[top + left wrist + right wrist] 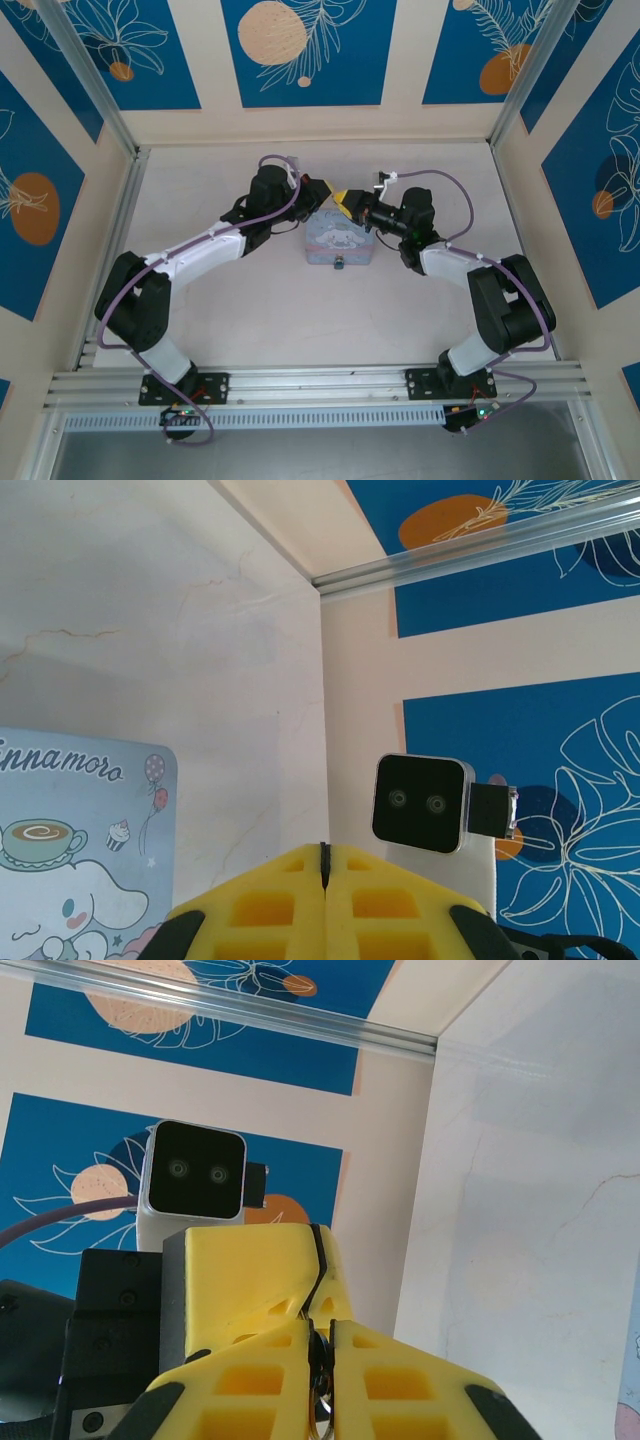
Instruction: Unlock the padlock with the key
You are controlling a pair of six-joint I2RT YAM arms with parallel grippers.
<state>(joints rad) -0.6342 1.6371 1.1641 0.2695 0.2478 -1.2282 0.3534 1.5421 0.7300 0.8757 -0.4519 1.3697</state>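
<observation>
The right gripper [322, 1332] has its two yellow fingers [390, 1375], blocky moulded pieces with square pockets in their faces, drawn almost together, leaving only a narrow dark slit. In that slit sits a thin, dark metal sliver that looks to be the key [319, 1365]; its long axis appears to run along the slit, but it is too hidden to tell which way it points. Just above, the left gripper [323, 852] meets the right one tip to tip over the far edge of the tin box [338, 240]. The left gripper's matching yellow fingers [265, 885] are pressed flat together along a hairline seam (whether anything sits inside that seam cannot be told). Each wrist sees the other's small camera [420, 802], a rounded white housing with a black face and two lenses. The tin box is a light blue rectangle with rounded corners, printed with a white cartoon dog, a cup and balloons. The padlock [339, 265], a tiny piece with a blue body, sits at the middle of the box's near side, touching it, too small to show its direction. The table [250, 310] is pale and faintly marbled, enclosed by cream walls with blue leaf-patterned panels.
</observation>
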